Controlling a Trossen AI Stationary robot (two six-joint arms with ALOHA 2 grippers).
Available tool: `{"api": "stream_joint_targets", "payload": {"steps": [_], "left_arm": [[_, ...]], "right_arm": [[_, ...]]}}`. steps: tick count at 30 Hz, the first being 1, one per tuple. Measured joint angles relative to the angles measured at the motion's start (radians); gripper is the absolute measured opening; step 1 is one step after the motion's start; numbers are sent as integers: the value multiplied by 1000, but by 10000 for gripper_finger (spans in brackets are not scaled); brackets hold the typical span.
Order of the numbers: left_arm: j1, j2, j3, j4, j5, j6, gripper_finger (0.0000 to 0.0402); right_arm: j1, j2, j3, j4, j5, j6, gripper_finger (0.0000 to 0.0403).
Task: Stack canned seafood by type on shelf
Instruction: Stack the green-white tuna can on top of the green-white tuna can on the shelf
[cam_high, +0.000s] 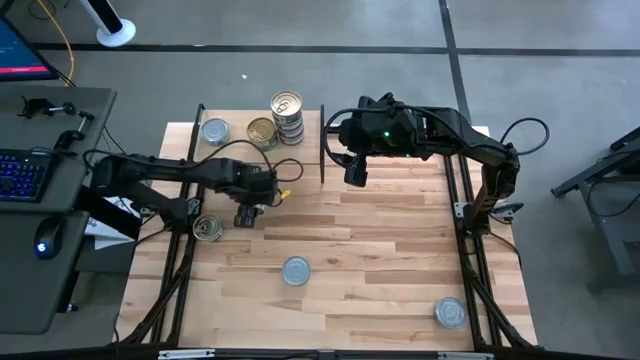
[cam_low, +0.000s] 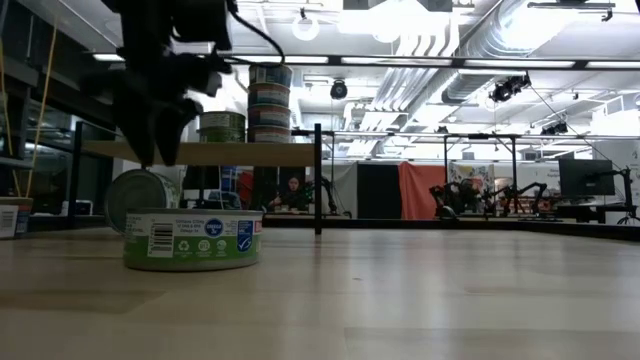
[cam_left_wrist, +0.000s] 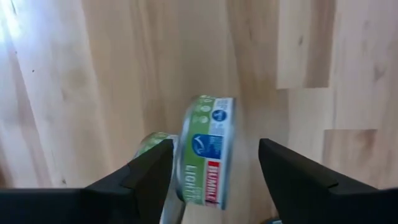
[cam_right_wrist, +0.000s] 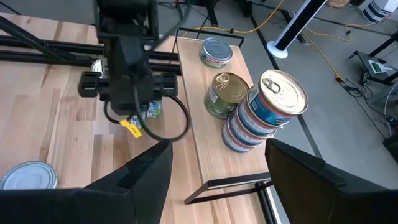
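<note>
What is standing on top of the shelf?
On the shelf: a tall stack of blue-labelled tins with a gold top, a shorter green gold-topped stack beside it, and a single silver-topped tin apart. Lids of lower stacked tins are covered.

Plank-pattern wooden table (cam_high: 380, 250) at centre. Dark side desk at left holding keyboard (cam_high: 20, 175), mouse (cam_high: 41, 247). Grey floor (cam_high: 560, 60) around; white stand base (cam_high: 116, 33) beyond table.

**Our tin tally**

We count two tins (cam_left_wrist: 208, 155) at the left claw (cam_high: 245, 215), one between its jaws. Two more loose tins (cam_high: 296, 270) lie well apart from it. Beyond the right claw (cam_high: 355, 172), the shelf (cam_right_wrist: 199, 134) bears one single tin (cam_right_wrist: 216, 52) and two piles (cam_right_wrist: 264, 112).
</note>
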Motion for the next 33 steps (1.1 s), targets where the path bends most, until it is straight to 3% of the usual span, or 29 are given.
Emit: {"api": "stream_joint_targets", "payload": {"steps": [9, 19, 23, 28, 33], "left_arm": [[52, 57, 0, 8, 7, 69, 278], [57, 152, -14, 10, 2, 112, 277], [40, 141, -13, 34, 2, 111, 239], [19, 102, 0, 34, 7, 70, 119], [19, 35, 30, 23, 41, 16, 113]], "right_arm": [[0, 0, 0, 0, -1, 0, 248], [0, 0, 0, -2, -2, 26, 248], [0, 0, 0, -16, -2, 26, 248], [0, 0, 0, -23, -2, 26, 248], [0, 0, 0, -23, -2, 21, 248]]}}
